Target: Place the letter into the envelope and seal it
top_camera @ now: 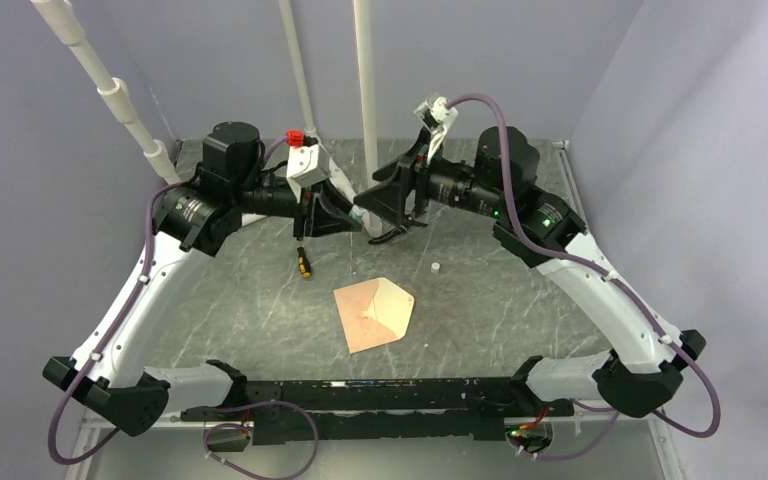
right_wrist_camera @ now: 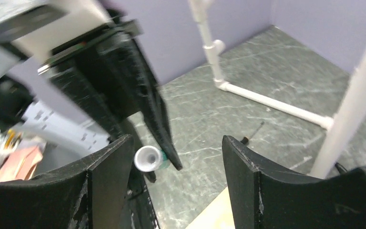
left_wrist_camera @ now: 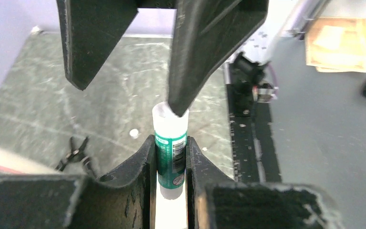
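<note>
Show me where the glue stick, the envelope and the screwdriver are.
glue stick (left_wrist_camera: 170, 153), left wrist view, on its green label.
envelope (top_camera: 365, 320), top external view, on its body.
screwdriver (top_camera: 303, 263), top external view, on its handle.

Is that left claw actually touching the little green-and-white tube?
Touching. The left wrist view shows the left gripper clamped against both sides of the green-and-white tube, with no gap on either side.

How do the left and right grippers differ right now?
The left gripper is clamped shut on the glue stick; the right gripper stands wide open, holding nothing. The left gripper grips the stick's body, while the right gripper's fingers stand short of its tip. Both are raised above the table, facing each other.
</note>
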Robot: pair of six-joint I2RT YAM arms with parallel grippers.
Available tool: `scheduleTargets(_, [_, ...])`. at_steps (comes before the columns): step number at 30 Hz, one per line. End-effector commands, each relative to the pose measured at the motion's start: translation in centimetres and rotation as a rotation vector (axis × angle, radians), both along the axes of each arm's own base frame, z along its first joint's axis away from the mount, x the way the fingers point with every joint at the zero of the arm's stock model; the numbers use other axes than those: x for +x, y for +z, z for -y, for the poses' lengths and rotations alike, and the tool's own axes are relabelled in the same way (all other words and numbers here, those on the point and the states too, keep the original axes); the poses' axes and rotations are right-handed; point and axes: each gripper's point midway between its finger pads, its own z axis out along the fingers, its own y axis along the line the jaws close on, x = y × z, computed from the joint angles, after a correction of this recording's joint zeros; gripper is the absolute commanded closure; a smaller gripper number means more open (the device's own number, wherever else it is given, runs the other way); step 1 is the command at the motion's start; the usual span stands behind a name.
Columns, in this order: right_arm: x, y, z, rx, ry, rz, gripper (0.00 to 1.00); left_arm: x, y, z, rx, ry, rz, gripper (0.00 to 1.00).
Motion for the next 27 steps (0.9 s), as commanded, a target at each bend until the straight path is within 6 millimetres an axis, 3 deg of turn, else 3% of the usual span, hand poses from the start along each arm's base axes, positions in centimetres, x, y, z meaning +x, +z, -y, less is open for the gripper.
scheduleTargets(1, [-5.3, 2.4, 0.4, -0.041, 0.297, 0.196, 0.31, -4.4, 1.6, 0.2, -0.056, -0.261, -0.022, 0.97])
scheduleTargets(7, [-7.3, 1.4, -0.1, -0.063, 0.447, 0.183, 0.36, -4.7, 1.9, 0.5, -0.073, -0.306, -0.034, 0.98])
scheduleTargets(10, [-7.4, 1.3, -0.8, -0.042, 0.48, 0.154, 0.5, -4.8, 2.0, 0.5, -0.076, -0.314, -0.037, 0.98])
scheduleTargets(16, [-7.0, 0.8, -1.3, -0.046, 0.494, 0.142, 0.53, -4.9, 1.8, 0.4, -0.07, -0.314, -0.044, 0.98])
scheduleTargets(18, [-6.8, 0.7, -1.5, -0.05, 0.496, 0.134, 0.63, -4.9, 1.8, 0.4, -0.072, -0.31, -0.044, 0.98])
scheduleTargets(22, [-6.0, 0.5, -1.7, -0.066, 0.461, 0.103, 0.98, -4.3, 2.0, 0.6, -0.085, -0.278, -0.036, 0.97])
scheduleTargets(25, [-5.0, 0.2, -1.8, -0.075, 0.398, 0.077, 1.0, -2.9, 2.2, 0.8, -0.089, -0.194, -0.009, 0.98])
scheduleTargets(27, [-3.0, -0.1, -1.7, -0.085, 0.28, 0.054, 1.0, -1.4, 2.1, 0.7, -0.084, -0.098, 0.025, 0.98])
